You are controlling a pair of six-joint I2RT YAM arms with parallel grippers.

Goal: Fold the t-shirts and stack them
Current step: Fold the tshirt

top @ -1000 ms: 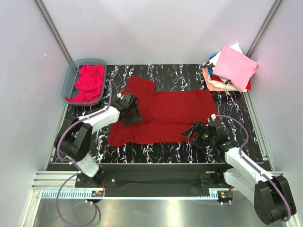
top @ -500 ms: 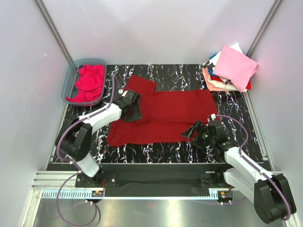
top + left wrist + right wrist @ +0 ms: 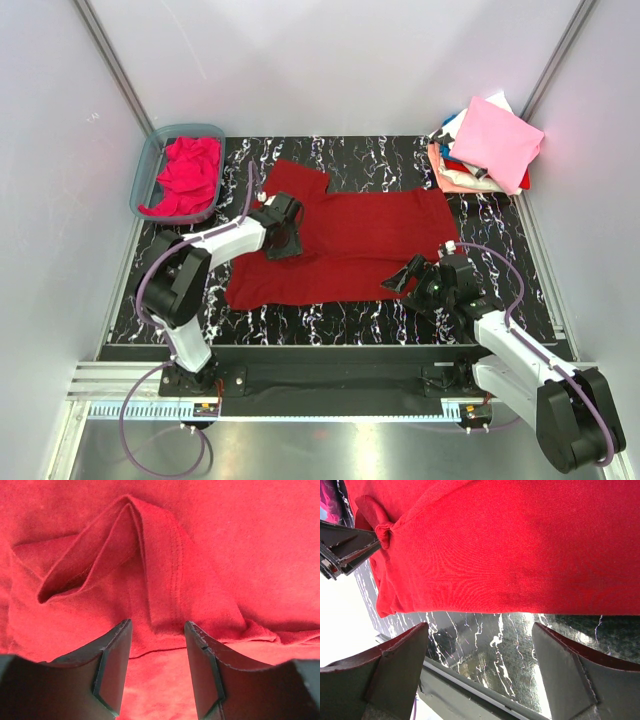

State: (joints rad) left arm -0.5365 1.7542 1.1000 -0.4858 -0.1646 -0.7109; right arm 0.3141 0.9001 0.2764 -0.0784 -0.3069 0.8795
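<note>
**Crimson t-shirt spread on the counter, with tub and stack at the far corners**

A dark crimson t-shirt (image 3: 360,240) is shown spread flat across the middle of the black marbled counter (image 3: 330,322), with one sleeve pointed toward the far edge. At the far left corner a translucent plastic tub (image 3: 143,178) is seen. A crumpled magenta-pink t-shirt (image 3: 186,175) is held in it, and most of its floor is covered by that shirt. At the far right corner a stack of folded t-shirts (image 3: 470,165) is placed. It is topped by a tilted pale pink square (image 3: 497,140), and salmon, white and blue edges are exposed beneath.

The left end effector (image 3: 284,240) is lowered onto the left part of the crimson t-shirt. In the left wrist view its jaws are seen parted, and a raised, stitched fold of cloth (image 3: 150,565) lies just ahead of the gap; nothing is clamped. The right end effector (image 3: 405,276) is set low at the near hem of the crimson t-shirt, toward the right. In the right wrist view its fingers (image 3: 405,660) are spread wide over bare counter beside the hem, and nothing is gripped.
</note>
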